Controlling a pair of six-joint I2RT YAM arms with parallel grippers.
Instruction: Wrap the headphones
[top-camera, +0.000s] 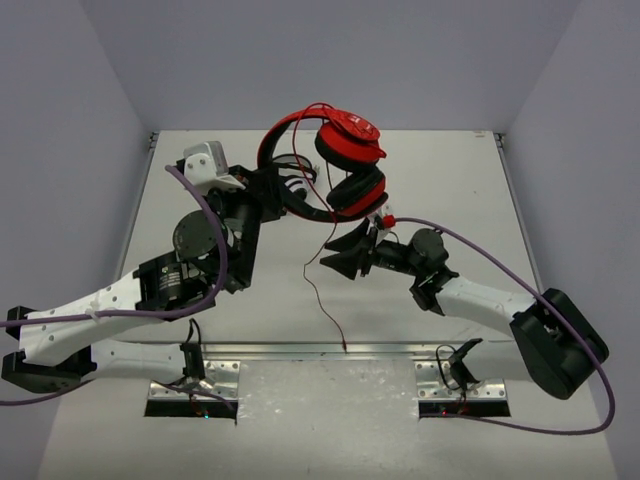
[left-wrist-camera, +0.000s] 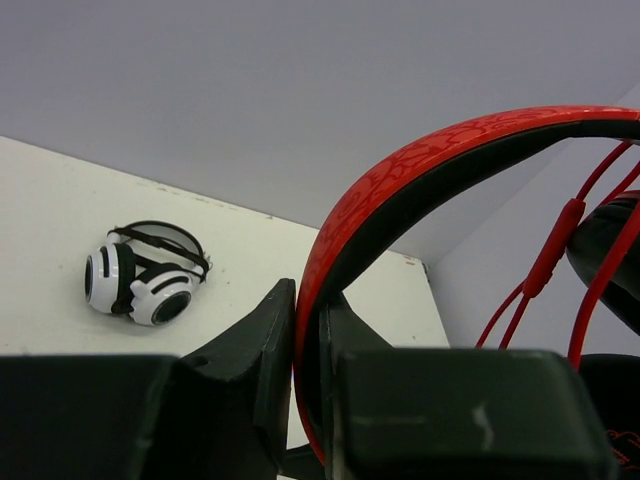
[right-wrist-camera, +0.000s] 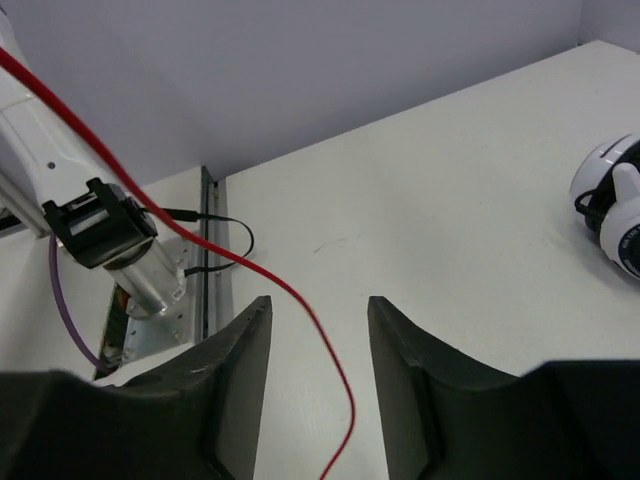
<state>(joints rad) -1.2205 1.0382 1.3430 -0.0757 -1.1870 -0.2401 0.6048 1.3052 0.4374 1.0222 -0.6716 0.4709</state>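
The red headphones (top-camera: 350, 150) hang in the air above the table's back middle, ear cups stacked at the right. My left gripper (top-camera: 272, 195) is shut on their red, black-lined headband (left-wrist-camera: 420, 170); in the left wrist view the jaws (left-wrist-camera: 310, 320) pinch the band. The thin red cable (top-camera: 322, 290) dangles from the cups down to the table, ending near the front edge. My right gripper (top-camera: 340, 250) is open just below the cups. In the right wrist view the cable (right-wrist-camera: 290, 300) runs through the gap of the gripper (right-wrist-camera: 318, 310), touching neither finger.
Black-and-white headphones (left-wrist-camera: 145, 272) lie on the table near the back, also seen in the right wrist view (right-wrist-camera: 615, 205). A metal rail (top-camera: 330, 352) runs along the table's front edge. Grey walls close the back and sides.
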